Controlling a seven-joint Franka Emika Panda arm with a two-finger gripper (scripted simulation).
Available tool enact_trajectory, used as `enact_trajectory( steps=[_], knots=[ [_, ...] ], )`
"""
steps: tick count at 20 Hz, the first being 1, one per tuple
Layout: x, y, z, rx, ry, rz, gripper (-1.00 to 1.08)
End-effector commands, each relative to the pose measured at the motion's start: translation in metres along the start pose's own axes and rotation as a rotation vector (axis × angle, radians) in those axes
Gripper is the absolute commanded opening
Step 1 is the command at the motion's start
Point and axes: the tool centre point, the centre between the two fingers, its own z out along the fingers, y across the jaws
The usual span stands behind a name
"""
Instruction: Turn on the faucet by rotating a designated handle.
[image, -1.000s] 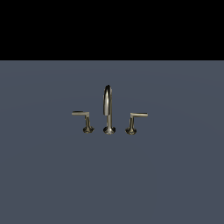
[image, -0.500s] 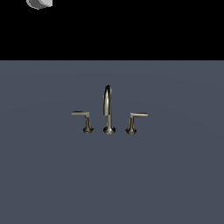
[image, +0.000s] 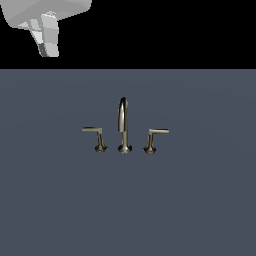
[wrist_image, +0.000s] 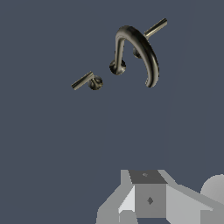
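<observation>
The faucet (image: 123, 125) stands mid-surface, a thin arched spout with two low levers. The handle (image: 95, 135) is the lever on the exterior view's left, its flat arm pointing left. Its twin (image: 155, 136) points right. My gripper (image: 47, 49) hangs high at the exterior view's upper left, far from the handle, touching nothing. Its fingers appear pressed together with no gap, holding nothing. In the wrist view the spout (wrist_image: 140, 48) arches well beyond my gripper (wrist_image: 146, 177), with the handle (wrist_image: 86, 81) beside it.
A flat blue-grey surface (image: 128, 210) spreads around the faucet. A black background lies behind it. Part of the white arm (image: 45, 10) shows above the gripper.
The arm has come down into the exterior view from the upper left: absent a second ago, a sliver half a second ago, now hand and fingers show. The faucet has not moved.
</observation>
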Motion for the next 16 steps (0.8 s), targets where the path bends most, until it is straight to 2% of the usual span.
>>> enact_trajectory(
  steps=[1,16],
  knots=[
    [0.004,-0.011,0.012,0.001,-0.001,0.052,-1.00],
    [0.035,-0.063,0.078,0.002,-0.003,0.321,-1.00]
  ],
)
